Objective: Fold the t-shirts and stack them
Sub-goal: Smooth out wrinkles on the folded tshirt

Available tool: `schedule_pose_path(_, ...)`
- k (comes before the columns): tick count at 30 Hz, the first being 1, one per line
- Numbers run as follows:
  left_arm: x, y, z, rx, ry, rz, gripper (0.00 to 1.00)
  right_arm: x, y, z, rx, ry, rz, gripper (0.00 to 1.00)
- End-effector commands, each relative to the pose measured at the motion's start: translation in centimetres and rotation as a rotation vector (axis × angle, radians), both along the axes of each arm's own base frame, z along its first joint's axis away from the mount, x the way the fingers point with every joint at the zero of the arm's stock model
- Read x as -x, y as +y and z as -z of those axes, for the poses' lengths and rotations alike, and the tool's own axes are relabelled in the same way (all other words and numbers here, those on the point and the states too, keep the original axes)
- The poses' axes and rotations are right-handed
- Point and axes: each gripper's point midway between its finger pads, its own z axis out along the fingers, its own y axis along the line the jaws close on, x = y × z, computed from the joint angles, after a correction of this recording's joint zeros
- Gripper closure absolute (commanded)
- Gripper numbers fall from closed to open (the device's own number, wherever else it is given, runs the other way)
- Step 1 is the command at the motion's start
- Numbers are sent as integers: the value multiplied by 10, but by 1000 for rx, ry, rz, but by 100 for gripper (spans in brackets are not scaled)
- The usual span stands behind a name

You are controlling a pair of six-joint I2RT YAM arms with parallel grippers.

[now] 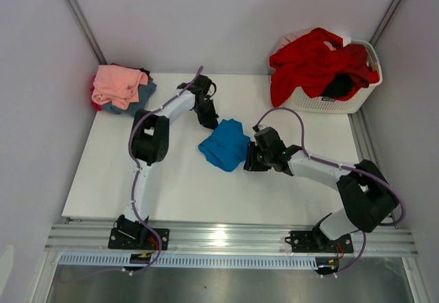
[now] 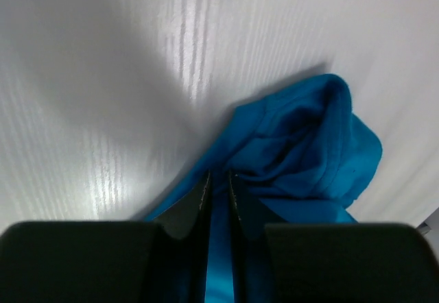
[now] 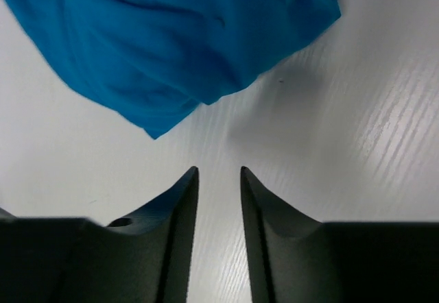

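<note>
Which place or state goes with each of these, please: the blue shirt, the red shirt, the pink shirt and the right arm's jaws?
Things:
1. blue shirt
2. red shirt
3. pink shirt
4. right jaws

Places or states:
A. heaped in the white basket
B. apart, with nothing between them
C. bunched up mid-table
D. topmost in the far left corner

Pairs: 1-C, 2-A, 3-D, 4-B

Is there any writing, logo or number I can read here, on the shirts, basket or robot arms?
None can be read in any view.
The bright blue t-shirt: plain, no print.
The red t-shirt in the white basket: one small white patch, perhaps a tag, too small to read.
The salmon pink t-shirt: plain.
The left arm and right arm: no legible marking.
</note>
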Motion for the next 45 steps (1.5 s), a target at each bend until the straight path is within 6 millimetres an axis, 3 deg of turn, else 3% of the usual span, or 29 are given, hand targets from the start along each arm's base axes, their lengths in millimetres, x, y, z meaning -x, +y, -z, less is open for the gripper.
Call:
schedule_pose_path(1, 5, 4, -8, 18, 27, 25, 83, -8, 10, 15, -15, 24, 21, 68)
schedule_pose_path(3, 17, 8, 0, 3, 58, 21, 83, -14, 15, 19, -6, 26, 17, 72)
schedule_pose_path(5, 23, 11, -7, -6, 50, 20, 83, -17, 16, 30, 21, 46, 14, 76)
schedule_pose_path(6, 39, 18, 5, -31, 94, 19, 83, -25, 20, 27, 23, 29, 10, 77)
schedule_pose_path(7, 41, 21, -2, -48, 75, 17, 83, -27, 20, 35, 41, 43, 8, 77)
schedule_pose_path(10, 75, 34, 10, -97, 135, 24, 84, -41, 28, 34, 53, 33, -3, 78)
schedule_pose_path(12, 92, 38, 15, -102, 164, 26, 84, -45, 29, 44, 75, 46, -9, 79)
schedule_pose_path(15, 118, 31, 15, -77, 197, 54, 85, -61, 31, 49, 83, 51, 1, 79)
schedule_pose_path(16, 139, 30, 24, -87, 233, 75, 86, -65, 31, 50, 87, 51, -2, 80)
schedule_pose_path(17, 146, 24, 18, -71, 228, 89, 86, -75, 31, 46, 83, 41, 9, 80)
schedule_pose_path(22, 203, 2, 18, -78, 258, 204, 87, -101, 19, 45, 137, 18, 21, 80)
schedule_pose_path(23, 213, 6, 23, -97, 271, 205, 88, -105, 16, 42, 152, 11, 22, 80)
schedule_pose_path(26, 218, 18, 17, -126, 247, 182, 89, -102, 11, 31, 175, -2, 3, 80)
schedule_pose_path(30, 198, 48, 0, -216, 135, 114, 89, -88, -10, 22, 225, -23, 13, 80)
schedule_pose_path(37, 169, 87, -57, -168, -35, -46, 89, -75, -22, -15, 236, -80, 38, 80)
schedule_pose_path(39, 167, 88, -73, -137, -93, -65, 89, -75, -21, -34, 215, -123, 37, 80)
schedule_pose_path(41, 162, 76, -98, -40, -174, -70, 87, -75, -14, -52, 160, -162, 22, 79)
schedule_pose_path(43, 158, 58, -104, 61, -204, -58, 85, -77, -5, -65, 99, -193, 7, 78)
schedule_pose_path(45, 162, 38, -97, 127, -149, -22, 87, -71, 6, -68, 40, -180, -29, 77)
